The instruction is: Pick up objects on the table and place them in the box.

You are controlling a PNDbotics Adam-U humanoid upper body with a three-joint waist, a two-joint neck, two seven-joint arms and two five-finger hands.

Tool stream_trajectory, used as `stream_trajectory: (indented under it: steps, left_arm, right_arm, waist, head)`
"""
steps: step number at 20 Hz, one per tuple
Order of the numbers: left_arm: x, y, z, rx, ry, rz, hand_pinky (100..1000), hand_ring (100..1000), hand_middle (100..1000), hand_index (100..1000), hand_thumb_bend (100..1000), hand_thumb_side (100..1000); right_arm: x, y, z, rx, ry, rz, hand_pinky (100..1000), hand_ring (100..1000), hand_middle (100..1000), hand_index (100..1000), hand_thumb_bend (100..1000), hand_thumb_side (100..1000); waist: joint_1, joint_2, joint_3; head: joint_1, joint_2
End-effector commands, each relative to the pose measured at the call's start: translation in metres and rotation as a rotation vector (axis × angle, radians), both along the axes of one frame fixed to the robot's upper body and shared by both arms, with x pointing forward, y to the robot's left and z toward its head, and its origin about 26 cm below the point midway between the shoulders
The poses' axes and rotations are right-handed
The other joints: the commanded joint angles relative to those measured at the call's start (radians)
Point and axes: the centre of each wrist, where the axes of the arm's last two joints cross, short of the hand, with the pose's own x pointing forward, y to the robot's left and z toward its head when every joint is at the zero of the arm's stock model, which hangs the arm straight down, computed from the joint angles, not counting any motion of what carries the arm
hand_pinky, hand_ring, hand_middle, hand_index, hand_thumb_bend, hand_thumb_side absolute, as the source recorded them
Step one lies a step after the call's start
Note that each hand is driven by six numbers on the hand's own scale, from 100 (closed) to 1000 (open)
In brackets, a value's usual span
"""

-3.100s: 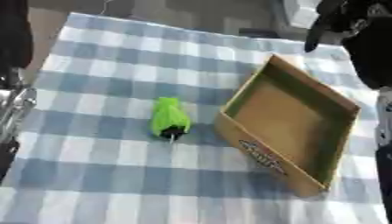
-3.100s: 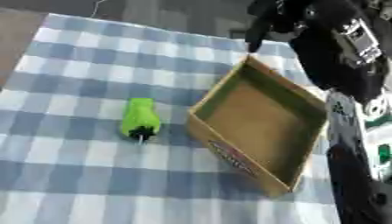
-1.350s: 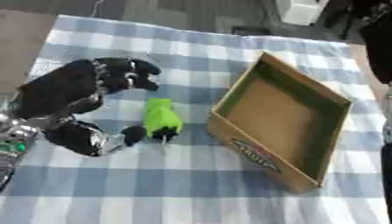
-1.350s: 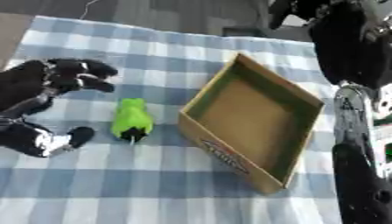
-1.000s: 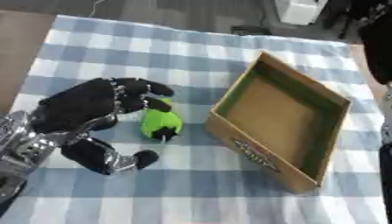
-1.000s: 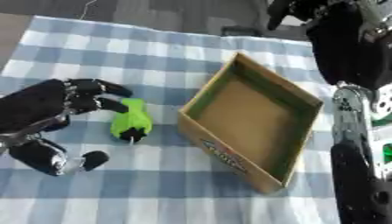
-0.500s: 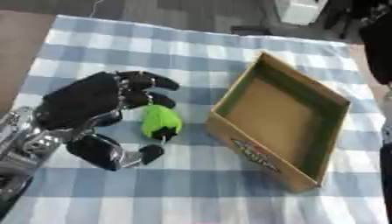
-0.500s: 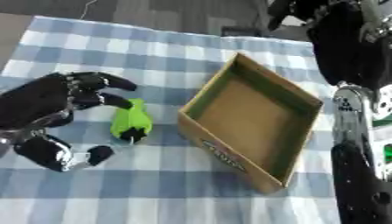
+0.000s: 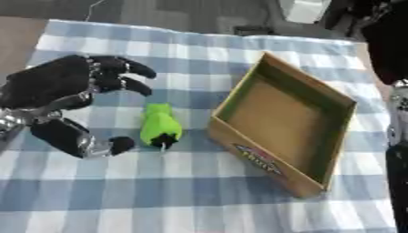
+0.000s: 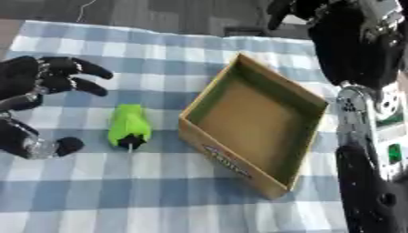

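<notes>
A stubby bright-green toy (image 9: pixel 160 126) with a dark tip lies beside the left hand's (image 9: pixel 60 93) spread fingers.

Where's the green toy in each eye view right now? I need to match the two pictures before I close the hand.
Left eye view: the small bright green toy with a dark tip lies left of centre, between the black left hand and the open cardboard box.
Right eye view: same toy, further left in the picture.
Shared landmark: the box's printed front wall, just right of the toy.
</notes>
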Motion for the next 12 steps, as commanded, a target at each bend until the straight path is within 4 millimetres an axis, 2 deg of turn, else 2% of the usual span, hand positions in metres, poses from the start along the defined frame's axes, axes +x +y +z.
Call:
stream_trajectory:
  steps: [1, 12]
  left_arm:
    - [0.0075, 0.0115, 0.0114, 0.018, -0.008, 0.027, 100, 854, 851, 828, 366, 918]
    - [0.0172, 0.0058, 0.0148, 0.027, -0.017, -0.002, 100, 858, 851, 823, 366, 921]
  right_arm:
    - [-0.0018, 0.0013, 0.0101, -0.009, -0.036, 0.007, 478, 564, 680, 838, 100, 929]
    - [-0.0018, 0.0033, 0.0107, -0.009, -0.037, 0.019, 479, 564, 681, 837, 100, 931]
  waist:
    - [0.012, -0.011, -0.005]
    - [0.014, -0.011, -0.011]
  head:
    - [-0.01, 0.0]
    - [-0.005, 0.0]
